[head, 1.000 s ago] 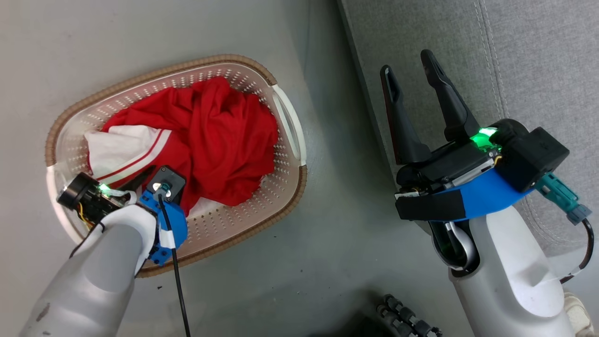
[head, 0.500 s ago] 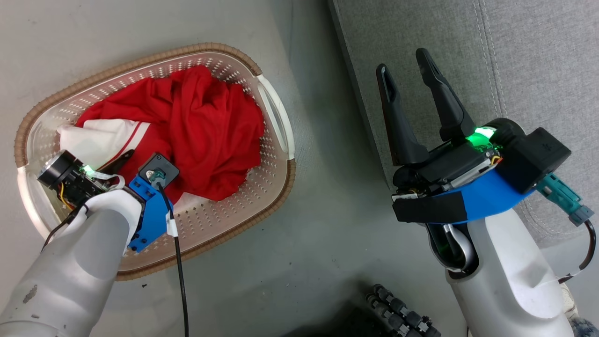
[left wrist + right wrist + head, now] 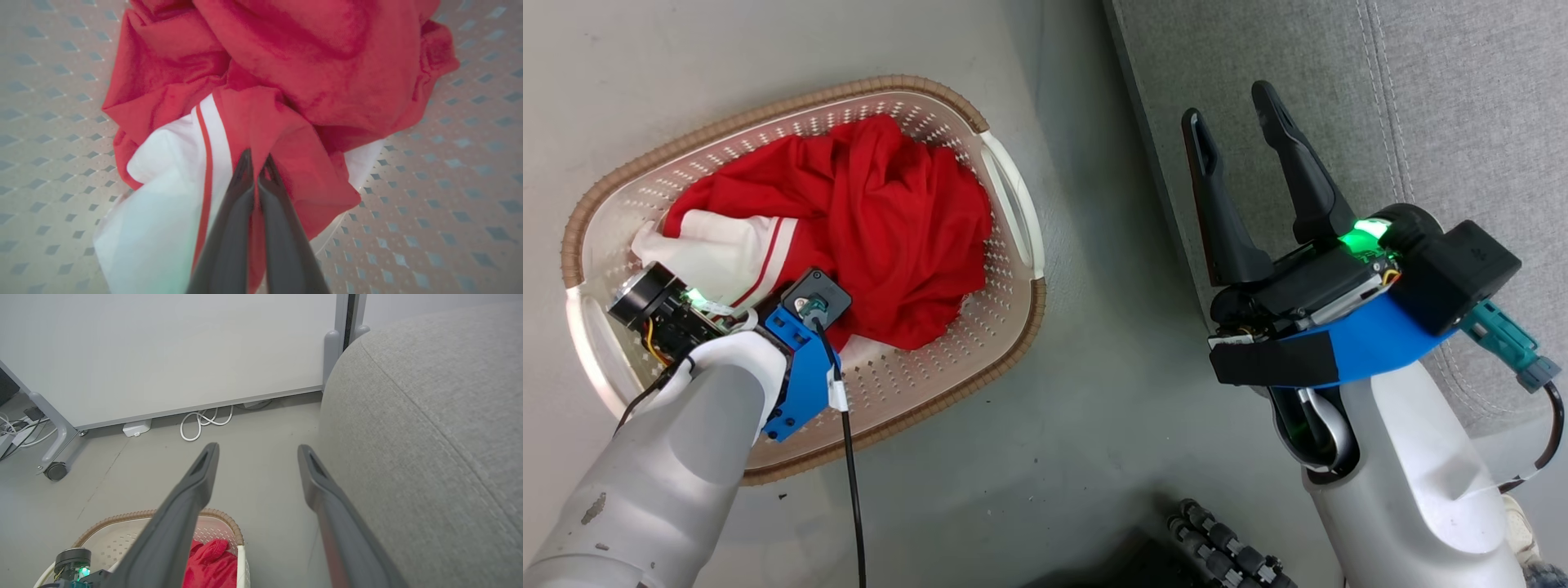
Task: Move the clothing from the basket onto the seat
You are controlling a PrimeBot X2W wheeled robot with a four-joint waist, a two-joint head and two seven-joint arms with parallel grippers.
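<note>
Pale grey flooring (image 3: 1094,392) runs between the basket (image 3: 768,124), at the left of the head view, and the seat (image 3: 1339,73), which fills the upper right. Within the last second the left gripper (image 3: 256,161), at the bottom centre of its wrist view, has gone from spread to pinched. Its 2 dark fingers now meet on a red fold of the clothing (image 3: 890,220), just beside a white panel with a red stripe. The red heap itself remains bunched in the middle of the basket, with none of it on the cushion. The right gripper (image 3: 1232,110) hangs over the seat's near edge at centre right of the head view, its fingers apart and holding nothing. The closure suggests the grasp is made and the lift comes next. Because only a small fold is caught, the fabric could slip free on the way up, or the rest of the tangled heap could drag along with it.
</note>
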